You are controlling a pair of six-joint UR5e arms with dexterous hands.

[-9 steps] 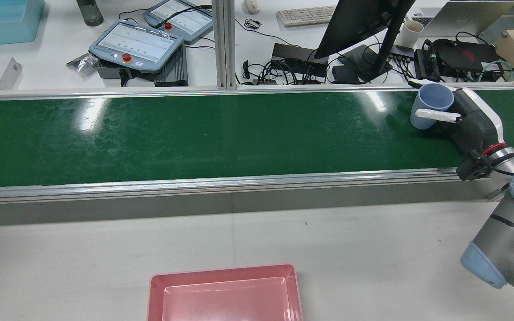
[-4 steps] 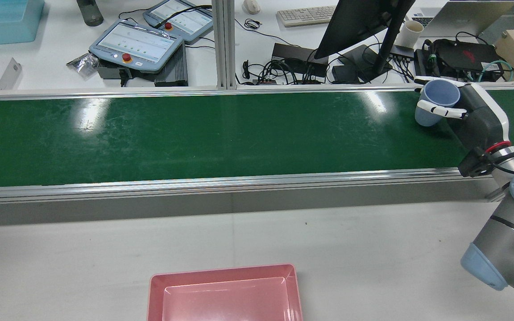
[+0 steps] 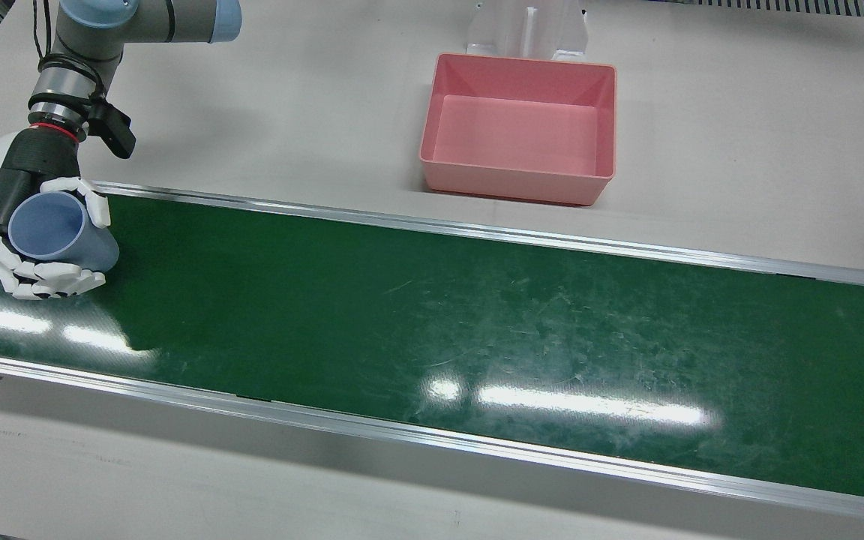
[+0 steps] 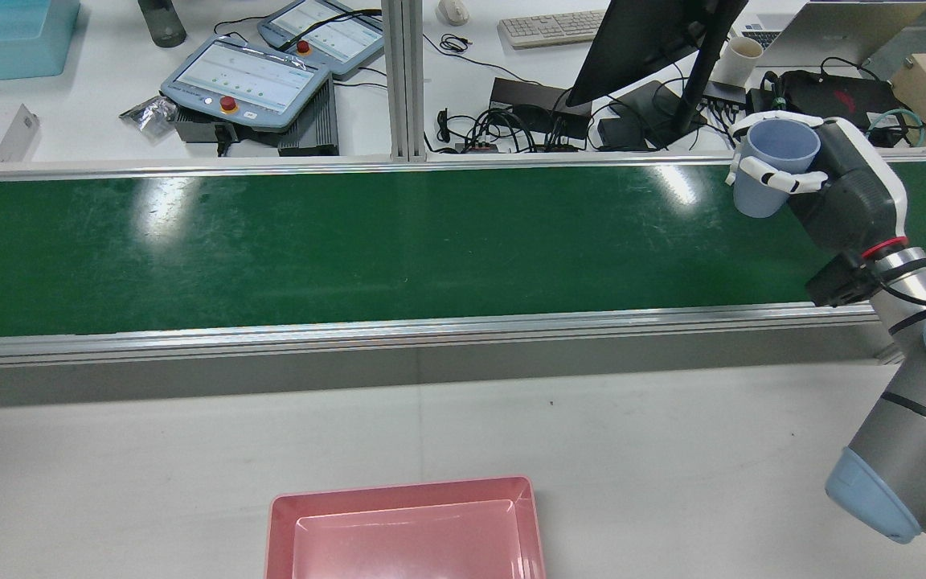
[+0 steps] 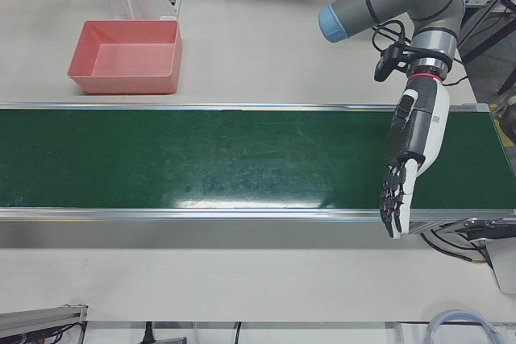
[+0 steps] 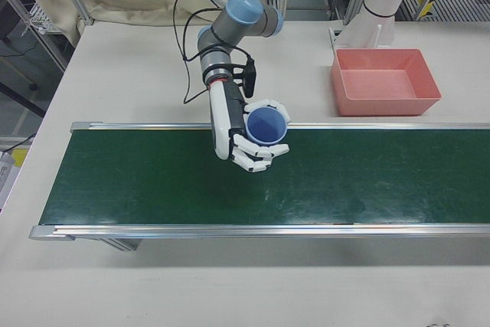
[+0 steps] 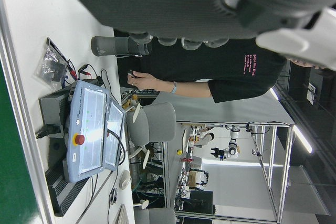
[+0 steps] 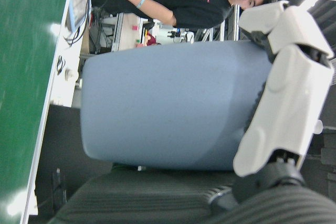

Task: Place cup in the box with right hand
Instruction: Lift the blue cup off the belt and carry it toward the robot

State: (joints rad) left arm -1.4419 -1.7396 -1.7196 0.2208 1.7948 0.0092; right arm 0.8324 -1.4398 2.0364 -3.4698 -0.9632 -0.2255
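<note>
One cup (image 4: pixel 772 169) sits gripped in the right hand (image 4: pixel 821 181), lifted off the belt (image 4: pixel 350 241); the left hand (image 5: pixel 411 147) hangs open; next comes carrying toward the box (image 4: pixel 407 535) at seven o'clock.

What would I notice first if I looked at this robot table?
Probably the right hand, with its white fingers wrapped around a blue cup, mouth up, over one end of the long green belt. Next, the pink box, empty, on the pale table beside the belt. The left hand is stretched out flat over the belt's other end, holding nothing.
</note>
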